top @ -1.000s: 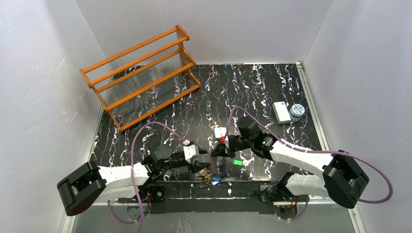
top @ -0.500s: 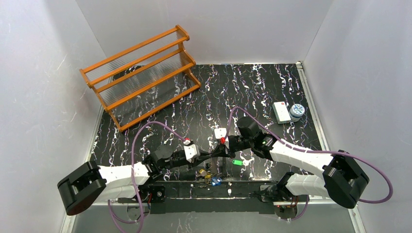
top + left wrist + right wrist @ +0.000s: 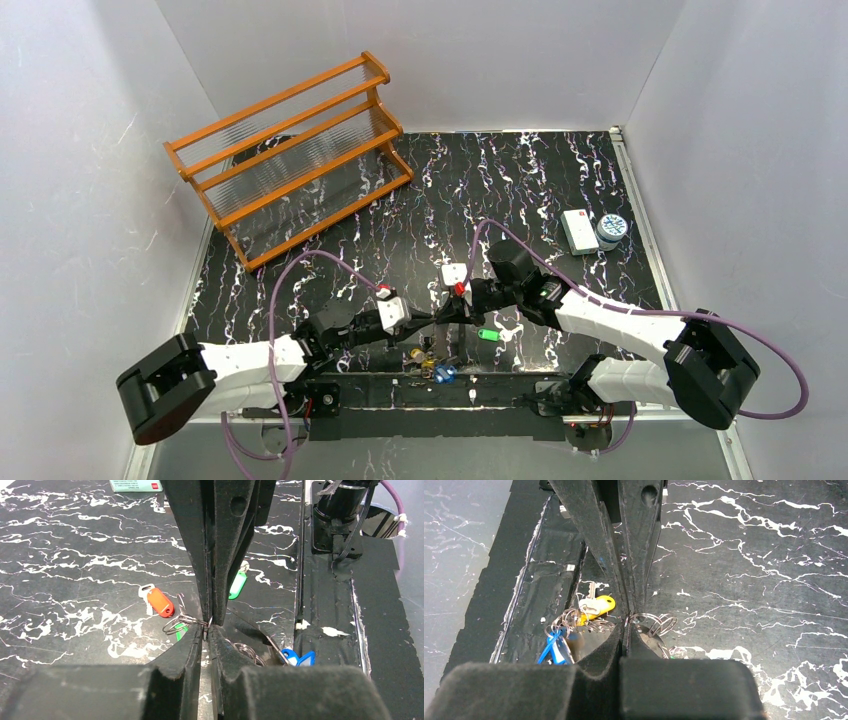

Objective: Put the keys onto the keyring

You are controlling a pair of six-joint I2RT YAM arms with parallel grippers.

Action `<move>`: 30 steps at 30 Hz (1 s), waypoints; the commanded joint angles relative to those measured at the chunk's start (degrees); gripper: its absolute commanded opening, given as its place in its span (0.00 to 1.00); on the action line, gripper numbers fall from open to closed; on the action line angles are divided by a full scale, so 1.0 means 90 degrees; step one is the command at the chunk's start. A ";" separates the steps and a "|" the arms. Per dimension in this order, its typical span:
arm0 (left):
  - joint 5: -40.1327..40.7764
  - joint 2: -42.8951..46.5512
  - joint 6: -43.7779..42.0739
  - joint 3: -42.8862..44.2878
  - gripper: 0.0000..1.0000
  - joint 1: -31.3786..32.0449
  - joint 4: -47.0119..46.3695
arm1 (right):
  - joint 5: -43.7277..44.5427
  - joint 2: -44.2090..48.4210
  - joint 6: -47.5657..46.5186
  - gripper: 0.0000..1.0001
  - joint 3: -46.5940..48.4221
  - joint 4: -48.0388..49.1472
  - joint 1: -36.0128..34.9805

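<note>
Black marbled table [image 3: 520, 180]: left gripper [image 3: 206, 630] and right gripper [image 3: 625, 625] meet tip to tip just beside green key [image 3: 488, 335], the right clenched on keyring [image 3: 195, 622] wire, the left slightly open around it, likely steadying it for threading; yellow key [image 3: 599, 604] and blue key [image 3: 555, 647] lie near green key.

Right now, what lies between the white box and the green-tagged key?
In the top view, the right arm reaches across between the white box and the green-tagged key.
</note>
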State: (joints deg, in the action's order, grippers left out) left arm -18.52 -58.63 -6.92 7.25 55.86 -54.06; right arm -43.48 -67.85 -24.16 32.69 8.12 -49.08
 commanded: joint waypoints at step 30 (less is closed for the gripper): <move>0.0995 0.1422 0.0891 -0.0569 0.00 0.0015 0.0166 | 0.1701 0.1774 0.0988 0.95 -0.1024 0.1788 0.0014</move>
State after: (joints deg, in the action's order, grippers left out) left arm -14.11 -48.80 -3.92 3.07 55.86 -51.51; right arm -29.65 -51.92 -17.65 23.90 19.73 -48.97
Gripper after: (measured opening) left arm 0.011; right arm 0.942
